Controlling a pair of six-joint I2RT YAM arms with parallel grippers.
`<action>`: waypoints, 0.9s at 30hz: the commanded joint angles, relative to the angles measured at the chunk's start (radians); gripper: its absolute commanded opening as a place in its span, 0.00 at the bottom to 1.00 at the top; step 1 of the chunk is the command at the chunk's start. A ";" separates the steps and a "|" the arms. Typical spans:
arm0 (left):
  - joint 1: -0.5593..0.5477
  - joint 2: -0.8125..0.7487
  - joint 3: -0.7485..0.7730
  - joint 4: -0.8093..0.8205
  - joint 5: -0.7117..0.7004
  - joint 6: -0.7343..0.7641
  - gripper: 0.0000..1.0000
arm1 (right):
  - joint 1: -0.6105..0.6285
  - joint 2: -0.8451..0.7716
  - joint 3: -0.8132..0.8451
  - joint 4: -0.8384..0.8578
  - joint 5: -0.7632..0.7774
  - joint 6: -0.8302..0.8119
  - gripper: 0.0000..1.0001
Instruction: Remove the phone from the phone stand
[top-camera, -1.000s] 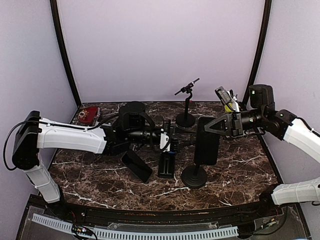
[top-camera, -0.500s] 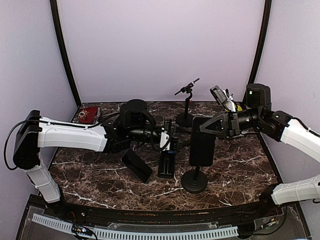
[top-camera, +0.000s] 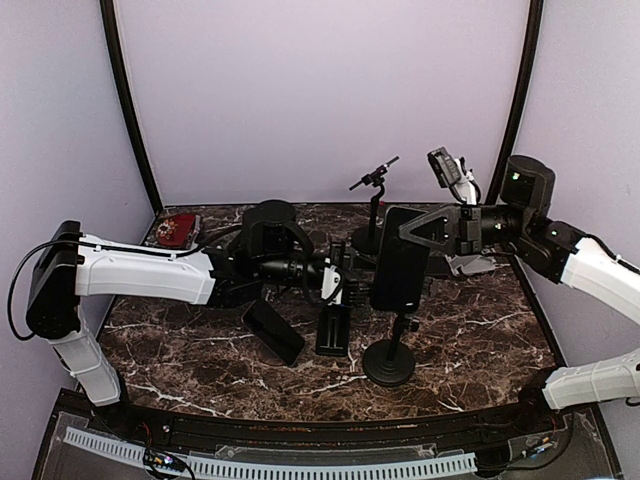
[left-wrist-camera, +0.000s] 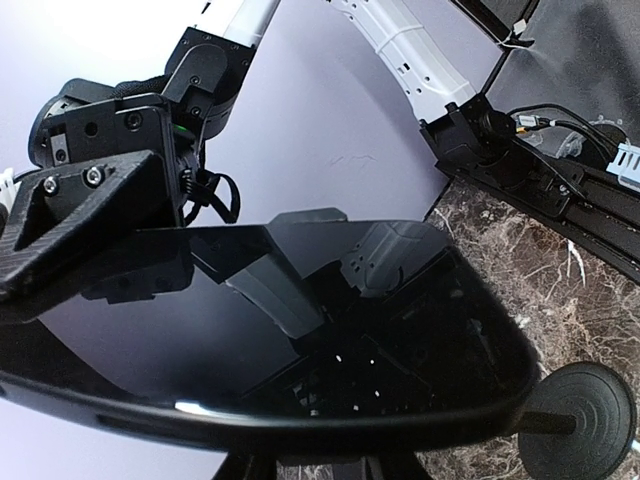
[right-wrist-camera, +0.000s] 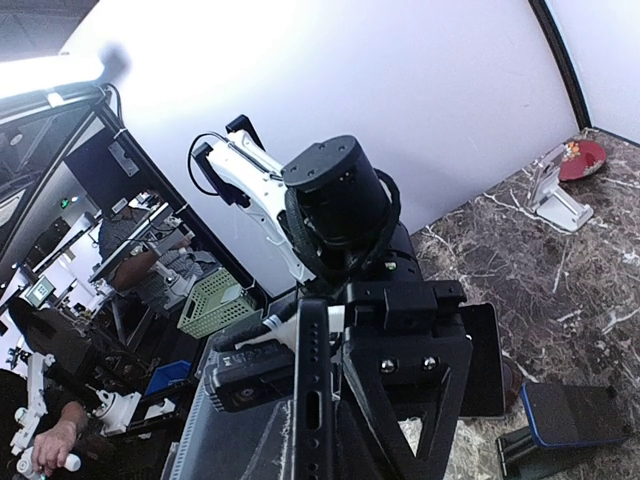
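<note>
Top view: the right gripper (top-camera: 408, 235) clamps the phone (top-camera: 398, 275) upright, directly above the phone stand (top-camera: 390, 362) mid-worktop; whether they touch is unclear. The left gripper (top-camera: 338, 275) sits just left of the phone (its jaws unreadable). Two phones, two stands: second phone (top-camera: 272, 332) flat, second stand (top-camera: 372, 238) by the far edge.

Left wrist view: the phone's glossy face takes up much of the lower half of the frame, top edge visible.

Right wrist view: the phone is edge-on between the fingers (right-wrist-camera: 405, 390).

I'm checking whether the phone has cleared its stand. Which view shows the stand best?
Top external: the phone stand shows base and post, below the phone. Left wrist catches only a round base beside the phone; right wrist shows none.
</note>
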 joint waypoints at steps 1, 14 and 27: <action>-0.004 0.009 0.012 -0.022 -0.022 0.017 0.00 | 0.008 -0.013 0.052 0.187 0.010 0.067 0.00; -0.011 -0.009 -0.013 -0.019 -0.035 0.029 0.00 | -0.154 -0.078 0.105 0.095 0.252 0.092 0.00; -0.011 -0.013 -0.021 -0.016 -0.055 0.036 0.00 | -0.346 -0.166 0.013 -0.009 0.560 0.155 0.00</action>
